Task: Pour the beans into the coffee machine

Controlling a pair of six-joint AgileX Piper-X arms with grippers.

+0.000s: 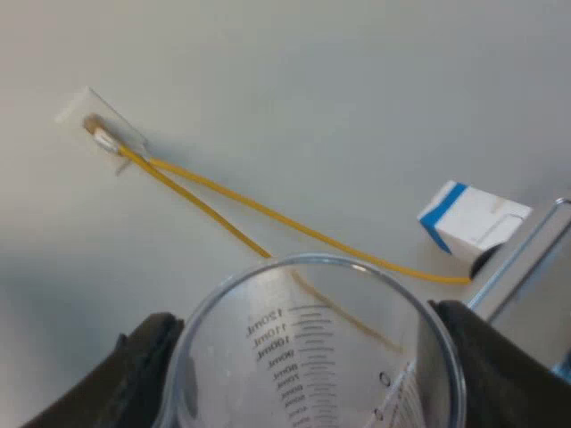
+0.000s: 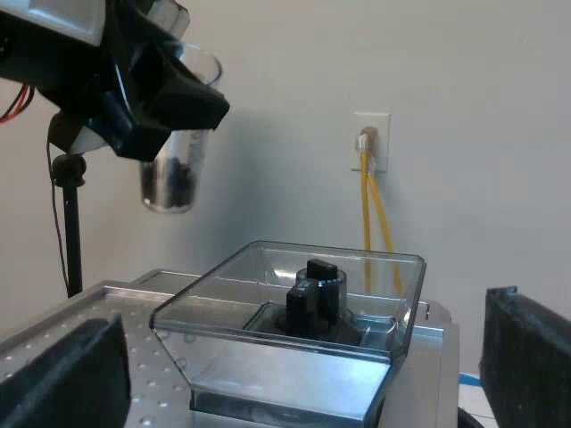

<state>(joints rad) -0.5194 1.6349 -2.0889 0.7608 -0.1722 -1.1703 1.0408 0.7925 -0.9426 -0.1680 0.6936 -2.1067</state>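
My left gripper [image 1: 312,379] is shut on a clear measuring glass [image 1: 312,348], one black finger [image 1: 134,374] on each side of its rim. From the right wrist view that gripper [image 2: 152,98] holds the glass [image 2: 174,169] upright in the air, dark beans [image 2: 169,187] in its bottom, above and beside the machine's open bean hopper [image 2: 294,312]. The hopper is transparent with a dark grinder knob [image 2: 317,294] in its middle. My right gripper [image 2: 294,370] stands open, its fingers wide apart near the hopper, holding nothing.
The machine's perforated metal top [image 2: 89,312] surrounds the hopper. On the wall behind is a socket [image 2: 370,143] with yellow cables [image 1: 268,214] hanging from it. A blue and white box [image 1: 468,218] sits by a metal edge [image 1: 526,259]. A dark stand [image 2: 70,223] rises beside the machine.
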